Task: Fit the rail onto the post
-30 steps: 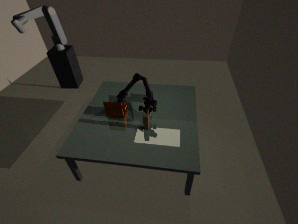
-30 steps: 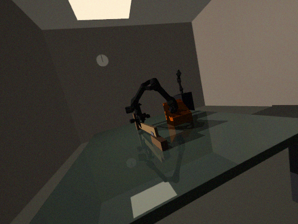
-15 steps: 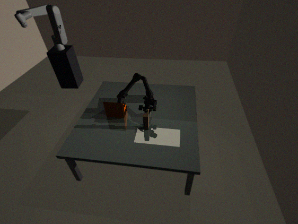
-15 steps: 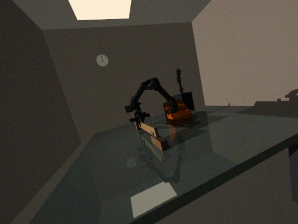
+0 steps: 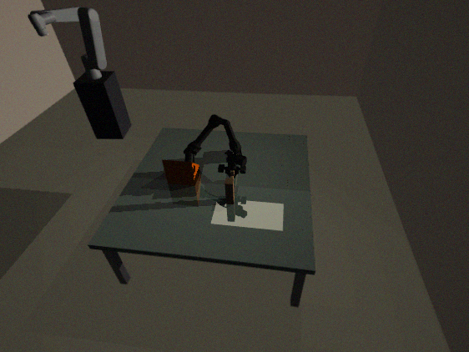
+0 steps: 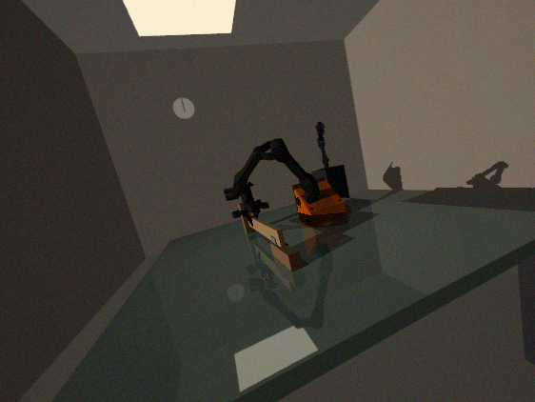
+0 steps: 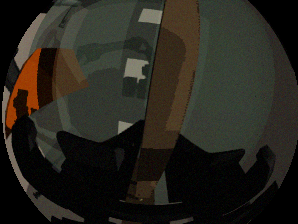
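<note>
The rail (image 6: 267, 230) (image 7: 172, 75) is a long, straight, narrow bar of light brown wood, its side pale tan in the exterior view and a duller brown with a darker shaded stretch in the wrist view. It runs from the post (image 5: 229, 193) (image 6: 245, 224) to the low block (image 6: 287, 258). Its far end sits at the top of that block, beside a small greyish bracket (image 6: 273, 239). The other end is up off the table (image 5: 267, 250) (image 6: 228, 314) (image 7: 235, 90), close to the post. Whether it touches the post is too small to tell, and the pegs and holes cannot be made out. Nor can I tell whether the rail is exactly level, since the exterior view looks along it at a slant. In the top view the post stands upright in front and hides most of the rail.

The gripper (image 5: 232, 172) (image 6: 249, 220) (image 7: 152, 125) is closed on the rail near its post end, its black fingers set narrowly apart with the wood between them. It reaches down from above, and in the wrist view one finger lies on each side of the bar, which runs up and away between them. The arm (image 5: 214, 121) (image 6: 276, 145) arches over from its orange base (image 5: 179, 173) (image 6: 321, 202) (image 7: 22, 92), which stands well apart from the rail.
</note>
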### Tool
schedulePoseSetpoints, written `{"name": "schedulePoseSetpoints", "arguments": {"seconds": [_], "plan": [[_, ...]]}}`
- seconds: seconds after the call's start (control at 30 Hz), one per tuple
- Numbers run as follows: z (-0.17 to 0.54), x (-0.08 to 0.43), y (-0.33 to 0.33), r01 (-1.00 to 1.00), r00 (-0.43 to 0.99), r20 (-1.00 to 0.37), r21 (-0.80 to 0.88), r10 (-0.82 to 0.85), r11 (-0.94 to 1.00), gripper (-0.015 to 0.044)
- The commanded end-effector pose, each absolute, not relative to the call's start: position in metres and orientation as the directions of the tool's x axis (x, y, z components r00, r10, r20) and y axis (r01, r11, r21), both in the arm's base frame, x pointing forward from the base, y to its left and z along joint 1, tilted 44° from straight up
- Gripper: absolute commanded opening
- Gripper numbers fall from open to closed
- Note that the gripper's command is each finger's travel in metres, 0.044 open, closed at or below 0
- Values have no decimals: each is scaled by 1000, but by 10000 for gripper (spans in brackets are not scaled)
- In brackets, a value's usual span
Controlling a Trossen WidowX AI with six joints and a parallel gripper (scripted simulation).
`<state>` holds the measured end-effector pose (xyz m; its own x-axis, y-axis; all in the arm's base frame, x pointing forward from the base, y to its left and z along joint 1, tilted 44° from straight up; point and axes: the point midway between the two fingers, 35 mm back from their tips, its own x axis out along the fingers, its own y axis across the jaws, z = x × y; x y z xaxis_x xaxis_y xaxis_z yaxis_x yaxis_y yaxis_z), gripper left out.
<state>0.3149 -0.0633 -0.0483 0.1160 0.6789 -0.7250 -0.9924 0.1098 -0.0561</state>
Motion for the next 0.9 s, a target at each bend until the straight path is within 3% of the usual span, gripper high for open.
{"name": "schedulePoseSetpoints", "arguments": {"seconds": [0.0, 0.87], "plan": [[-43, 317, -68, -991, 130, -725, -68, 676, 117, 0], [-46, 316, -65, -991, 130, -725, -68, 676, 117, 0]]}}
